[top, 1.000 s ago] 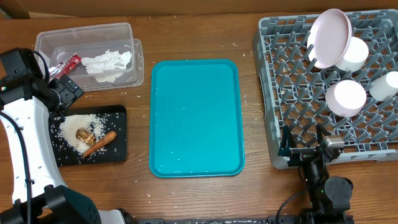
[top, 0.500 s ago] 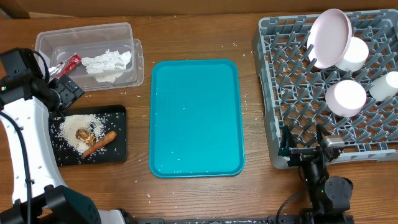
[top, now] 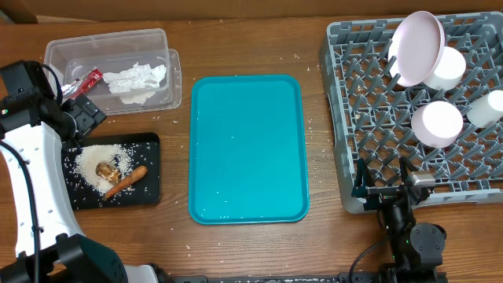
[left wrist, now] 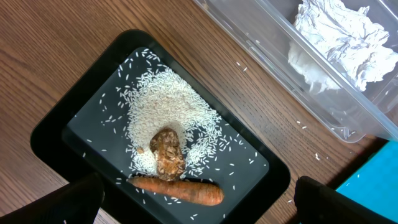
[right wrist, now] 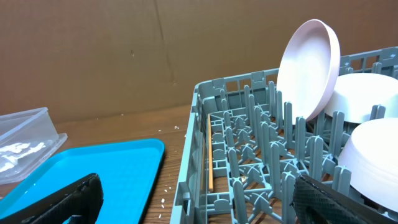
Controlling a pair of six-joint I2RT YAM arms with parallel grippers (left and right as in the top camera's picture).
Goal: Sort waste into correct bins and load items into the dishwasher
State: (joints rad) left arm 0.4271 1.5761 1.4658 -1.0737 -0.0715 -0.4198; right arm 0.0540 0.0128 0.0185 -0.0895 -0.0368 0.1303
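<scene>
The clear tub (top: 110, 67) holds a crumpled white napkin (top: 135, 79) and a red wrapper (top: 85, 82). On the black tray (top: 149, 185) lie rice (top: 98, 157), a brown lump (top: 105, 170) and a carrot piece (top: 126, 181). My left gripper (left wrist: 200, 204) hangs open above that tray, the carrot (left wrist: 177, 188) well below its fingers and untouched. The grey dish rack (top: 369, 118) carries an upright plate (top: 418, 47), two bowls (top: 438, 124) and a cup (top: 487, 108). Low at the rack's near left corner, my right gripper (right wrist: 205, 205) is open and holds nothing.
A large teal tray (top: 247, 149) lies in the middle of the wooden table. Loose rice grains are scattered on the wood around it. A thin wooden stick (right wrist: 210, 168) rests inside the rack's near left cell. A brown cardboard wall stands behind the table.
</scene>
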